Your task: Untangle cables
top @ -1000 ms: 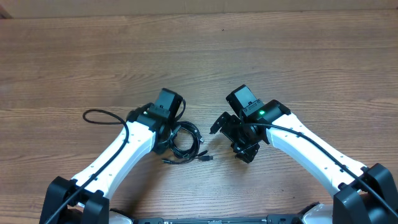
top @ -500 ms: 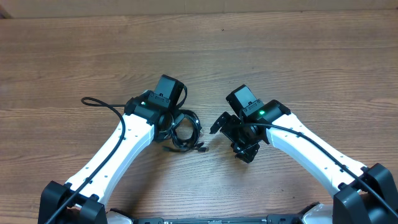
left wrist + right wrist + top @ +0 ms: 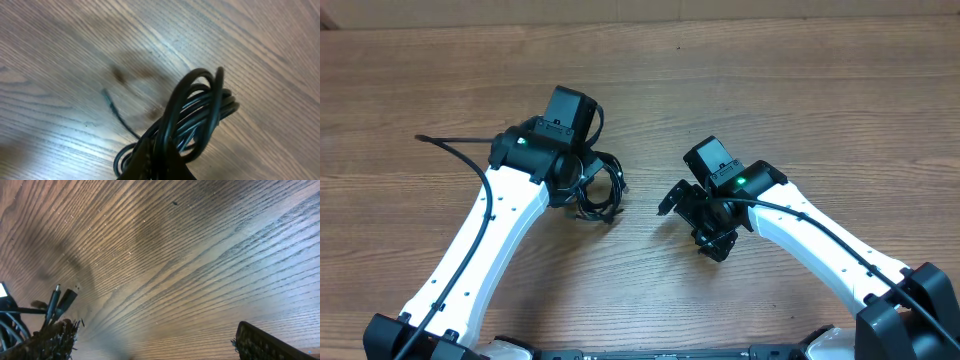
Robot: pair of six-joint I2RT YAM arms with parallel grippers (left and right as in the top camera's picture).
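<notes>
My left gripper (image 3: 582, 188) has its jaws closed on the cables (image 3: 603, 192), a tangled black coil left of centre over the bench (image 3: 770, 90). In the left wrist view the coil sticks out from between the jaws, with a thin loose end (image 3: 117, 112) trailing beside it. My right gripper (image 3: 692, 225) stands well apart to the right, jaws wide and holding nothing, and two plug ends (image 3: 60, 302) show at the left of its wrist view.

The left arm (image 3: 510, 200) lifts mainly upward over the table (image 3: 770, 90), carrying the bundled cables (image 3: 602, 190) away from their earlier spot nearer the front edge.
</notes>
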